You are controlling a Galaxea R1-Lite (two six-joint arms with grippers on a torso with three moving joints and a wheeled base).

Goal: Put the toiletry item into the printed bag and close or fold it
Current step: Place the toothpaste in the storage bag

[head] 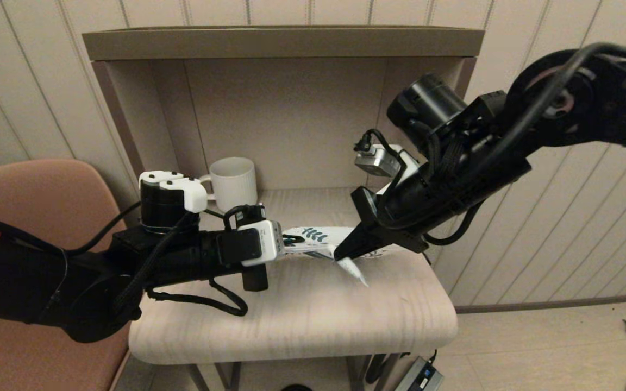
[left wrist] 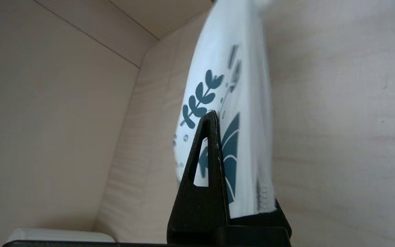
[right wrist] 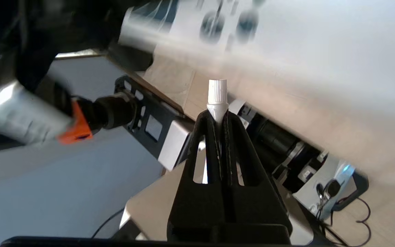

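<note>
— White fabric printed in dark teal: how is the printed bag (head: 313, 241) seen in the head view?
— It is held at centre frame, above the pale tabletop (head: 302, 315), by the left gripper (head: 286, 241), whose jaws are hidden there. The right gripper (head: 343, 254) is clamped just right of centre on the toiletry item (head: 354, 270), which is pointed down in front of the bag. One mug (head: 234, 182) is seen behind, upper left of centre.
— And the left wrist view?
— One bag edge (left wrist: 238, 144) is pinched at lower centre; it is judged soft and limp.
— The right wrist view?
— Pads (right wrist: 214, 137) are closed on the tube's shoulder (right wrist: 217, 99), cap protruding. It is judged light, small and slippery, best gripped on the body. One tube and one bag are counted.
</note>
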